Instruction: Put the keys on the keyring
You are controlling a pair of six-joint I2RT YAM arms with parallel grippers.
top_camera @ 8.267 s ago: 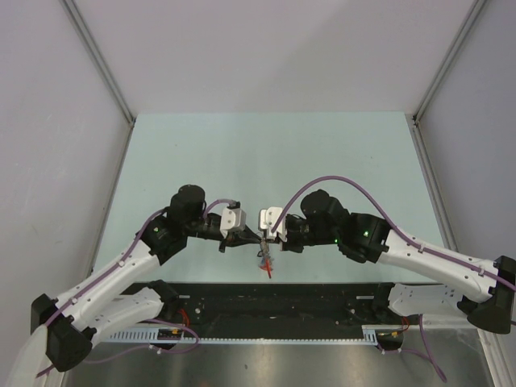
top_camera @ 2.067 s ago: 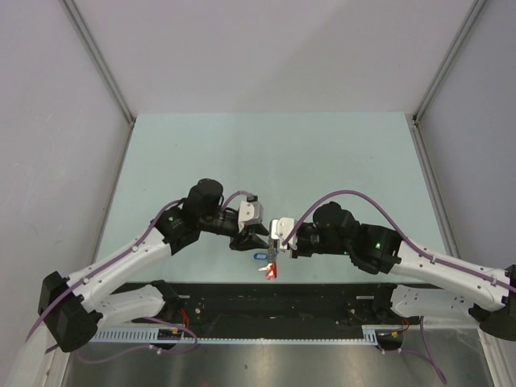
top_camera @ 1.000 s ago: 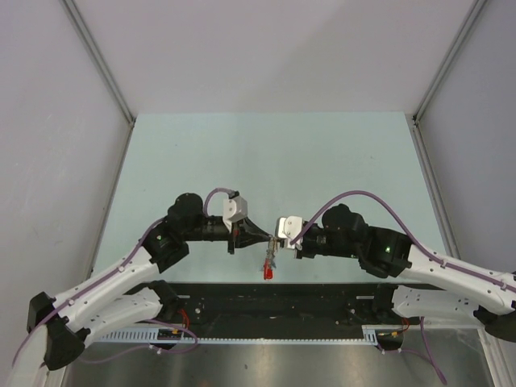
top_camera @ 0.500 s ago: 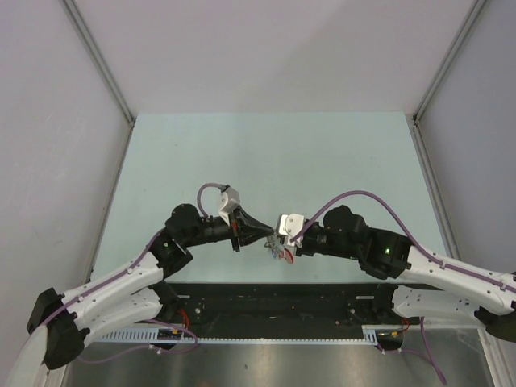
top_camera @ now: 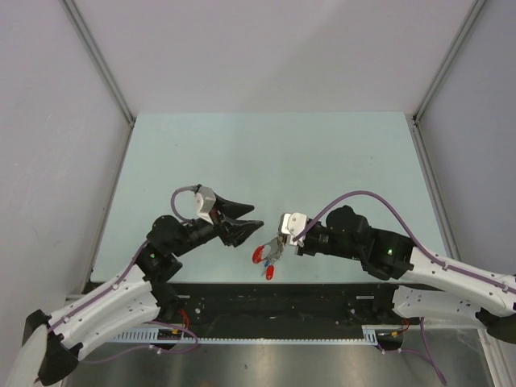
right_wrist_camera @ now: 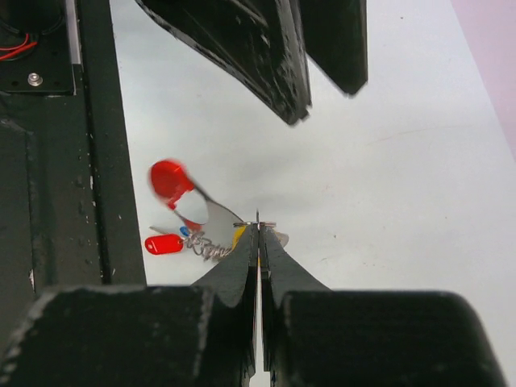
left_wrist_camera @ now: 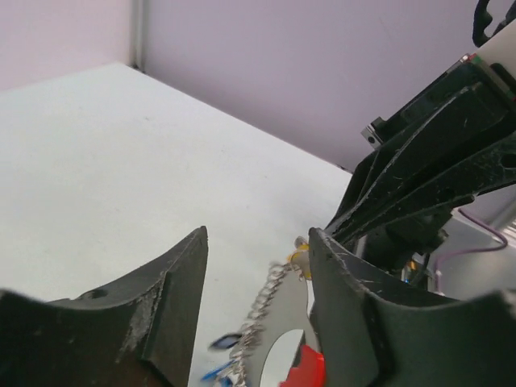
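Observation:
My right gripper (right_wrist_camera: 258, 230) is shut on the thin metal keyring (right_wrist_camera: 258, 223), held above the table's near edge (top_camera: 278, 245). From the ring hang a grey strap (right_wrist_camera: 211, 214) with a red end piece (right_wrist_camera: 169, 181), a short chain (right_wrist_camera: 206, 249) and a red tag (right_wrist_camera: 164, 243). A yellow key head (right_wrist_camera: 239, 235) shows right under the ring, and a blue key head (right_wrist_camera: 185, 231) lies by the chain. My left gripper (top_camera: 248, 229) stands open just left of the bundle, touching nothing. Between its fingers (left_wrist_camera: 181, 282) I see the chain (left_wrist_camera: 262, 302), the yellow head (left_wrist_camera: 300, 258) and blurred blue heads (left_wrist_camera: 222, 343).
The pale green table (top_camera: 266, 161) stretches behind both arms, with grey walls on three sides. A black rail with wiring (top_camera: 274, 298) runs along the near edge, just below the hanging bundle. In the left wrist view the right arm's black fingers (left_wrist_camera: 419, 177) fill the right side.
My left gripper has opened and drawn back to the left, away from the keyring. The bundle now hangs from my right gripper alone, its red end swung out to the left.

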